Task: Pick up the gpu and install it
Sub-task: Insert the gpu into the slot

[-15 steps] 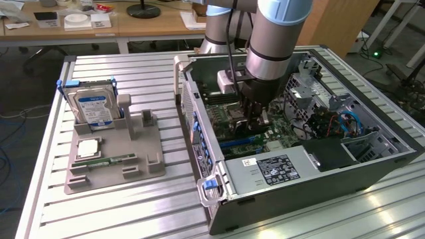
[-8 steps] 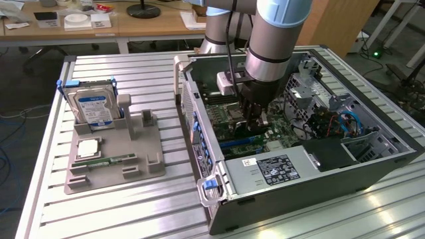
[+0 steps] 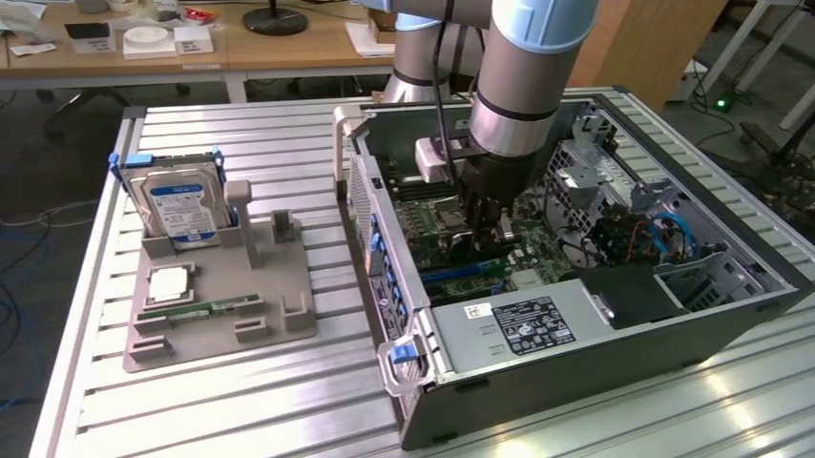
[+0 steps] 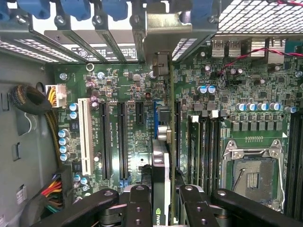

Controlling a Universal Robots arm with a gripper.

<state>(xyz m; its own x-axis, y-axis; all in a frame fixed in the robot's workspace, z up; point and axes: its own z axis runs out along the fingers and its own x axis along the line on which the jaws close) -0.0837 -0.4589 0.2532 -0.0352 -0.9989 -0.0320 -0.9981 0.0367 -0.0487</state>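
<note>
item: gpu (image 4: 161, 163), held edge-on between the two black fingers (image 4: 139, 203) of the gripper (image 4: 161, 201), jaws closed narrow onto the card's faces. location: inside the open computer case (image 3: 574, 315), low over the motherboard (image 4: 118, 94), card running along the blue expansion slot (image 4: 155, 118), its metal end toward the rear slot openings under the blue latches (image 4: 75, 7); whether the edge contacts had entered the slot could not be told. nearby: white slot (image 4: 86, 137), cpu socket (image 4: 251, 175); outside the case, a grey holder (image 3: 217, 324) carrying a hard drive (image 3: 178, 205) and a memory stick (image 3: 204, 307). hazards, as judged: if the card sat slightly off the slot line, a downward press would land the contacts on the slot wall; the end bracket could catch on the rear frame and tip the card in the grip; a tilted card could strike the small capacitors beside the slot. markings: a green and white maker's logo on the card's upper edge (image 4: 156, 221), wording not legible; fine white print beside the slots, too small to read; blue label on the hard drive and a black and white label (image 3: 525, 324) on the case's inner box, neither readable.
</note>
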